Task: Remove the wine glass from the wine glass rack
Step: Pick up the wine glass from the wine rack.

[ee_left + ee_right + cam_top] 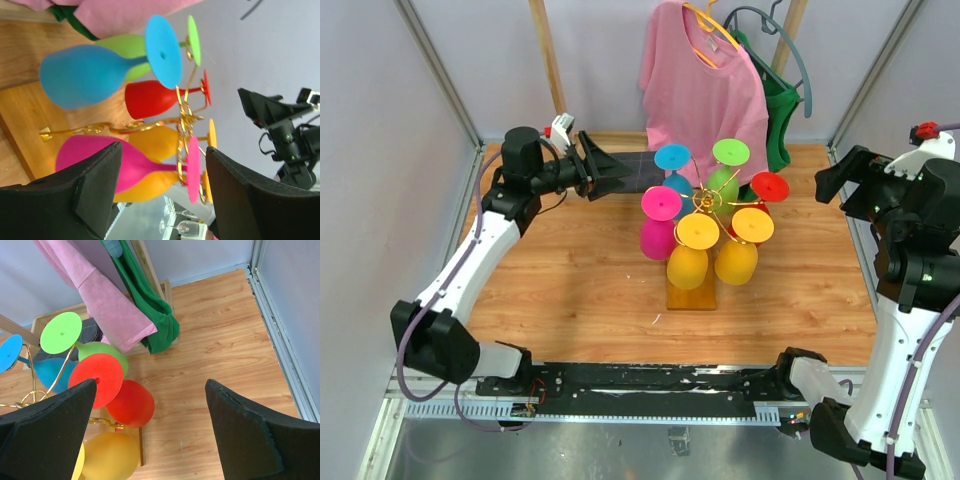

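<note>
The wine glass rack (705, 205) is a thin gold wire stand on a wooden base block (691, 295) at mid table. It holds several coloured glasses upside down: blue (672, 158), green (731, 152), red (770, 186), pink (661, 203), yellow (697, 231) and orange (752, 225). My left gripper (620, 175) is open and empty, just left of the rack at the height of the glass feet. In the left wrist view (162, 185) the pink glass (100, 160) lies ahead between its fingers. My right gripper (840, 185) is open and empty, right of the red glass (130, 402).
A pink shirt (705, 80) and a green garment (780, 110) hang from a tall wooden clothes rack (548, 60) behind the glasses. A grey cloth (92, 332) lies at its foot. Enclosure walls stand left, right and behind.
</note>
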Controlling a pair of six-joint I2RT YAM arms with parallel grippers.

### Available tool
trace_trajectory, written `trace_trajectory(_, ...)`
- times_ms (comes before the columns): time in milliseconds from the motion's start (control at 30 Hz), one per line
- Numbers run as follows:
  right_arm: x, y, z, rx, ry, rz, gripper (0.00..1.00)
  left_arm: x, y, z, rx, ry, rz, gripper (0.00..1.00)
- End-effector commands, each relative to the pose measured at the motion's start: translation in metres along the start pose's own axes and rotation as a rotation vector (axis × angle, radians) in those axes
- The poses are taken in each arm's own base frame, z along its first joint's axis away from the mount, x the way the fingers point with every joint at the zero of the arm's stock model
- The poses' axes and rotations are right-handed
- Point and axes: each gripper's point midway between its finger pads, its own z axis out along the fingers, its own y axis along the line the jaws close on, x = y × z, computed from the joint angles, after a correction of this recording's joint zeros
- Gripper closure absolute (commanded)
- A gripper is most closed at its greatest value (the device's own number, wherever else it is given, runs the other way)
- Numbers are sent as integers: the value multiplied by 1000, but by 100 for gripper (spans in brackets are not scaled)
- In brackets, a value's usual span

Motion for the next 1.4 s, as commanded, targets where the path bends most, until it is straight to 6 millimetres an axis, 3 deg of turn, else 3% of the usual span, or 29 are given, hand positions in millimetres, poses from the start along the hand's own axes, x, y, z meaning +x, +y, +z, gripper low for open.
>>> trace_trajectory(0, 8, 0, -5, -8, 25, -2, 8, 20, -29, -22, 62, 44, 43, 29)
trace_trajectory(200, 14, -1, -6, -4, 35, -1, 6, 36, -31, -31, 60, 82, 32, 30)
trace_trajectory(367, 15, -2, -7, 0, 33, 1, 6, 54, -20, -32, 31, 130, 4, 34)
trace_trajectory(500, 15, -3, -8, 5, 33, -1, 6, 69, -27, -30, 47, 170, 15, 37)
trace_trajectory(800, 14, -3, -9, 7, 31, -3, 6, 72, -36, -23, 75, 207, -21, 59)
trace_trajectory(1100, 16, -4, -7, 12, 39, -2, 5, 69, -53, -18, 114, 226, -32, 51)
trace_trajectory(1367, 14, -7, -6, 24, 37, -13, 4, 71, -53, -7, 131, 255, -57, 53)
